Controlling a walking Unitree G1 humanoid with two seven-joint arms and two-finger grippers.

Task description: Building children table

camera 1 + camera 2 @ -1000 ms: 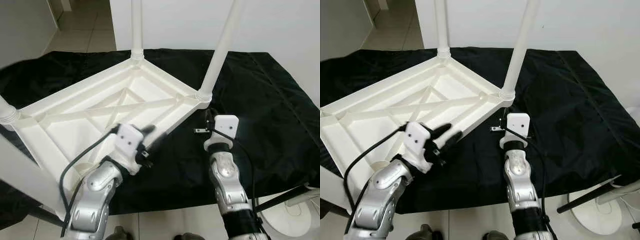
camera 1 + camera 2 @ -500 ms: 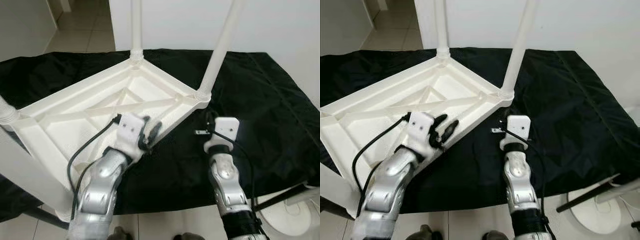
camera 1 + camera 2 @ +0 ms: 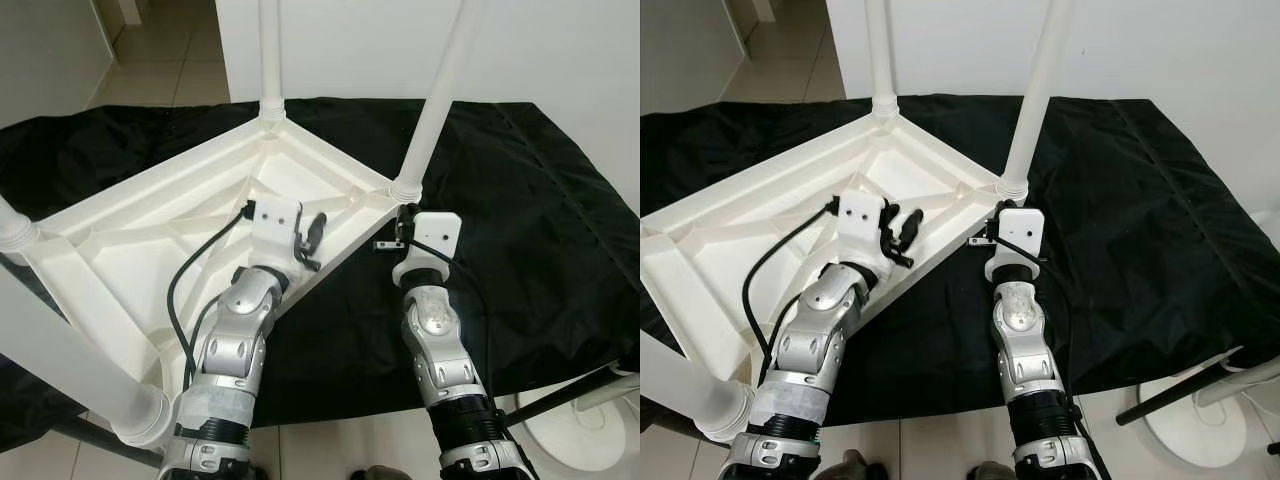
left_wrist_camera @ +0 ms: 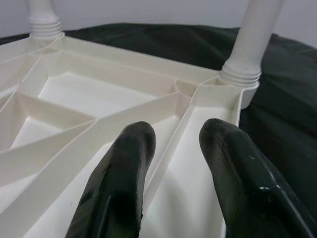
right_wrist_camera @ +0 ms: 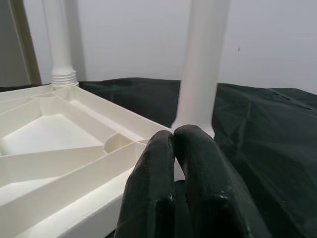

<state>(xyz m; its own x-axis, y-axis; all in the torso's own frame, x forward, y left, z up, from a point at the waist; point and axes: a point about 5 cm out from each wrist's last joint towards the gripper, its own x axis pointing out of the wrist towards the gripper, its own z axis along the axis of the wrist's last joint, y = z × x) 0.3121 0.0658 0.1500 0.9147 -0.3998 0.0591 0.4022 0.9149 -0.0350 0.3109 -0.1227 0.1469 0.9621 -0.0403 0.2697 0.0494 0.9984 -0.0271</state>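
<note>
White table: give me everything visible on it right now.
The white table looks like moulded plastic and lies upside down on a black cloth, its ribbed underside facing up. Round legs stand in threaded corner sockets, one at the near right corner. The left gripper, fingers apart, hovers over its near edge; the right gripper, shut, sits beside that corner.

Black cloth (image 3: 520, 200) lay spread wide across frame middle, creased, edge drooping at lower right. White wall (image 3: 560, 50) stood behind at top. Pale tiled floor (image 3: 150, 50) showed upper left. White round stand base (image 3: 585, 430) sat lower right.
</note>
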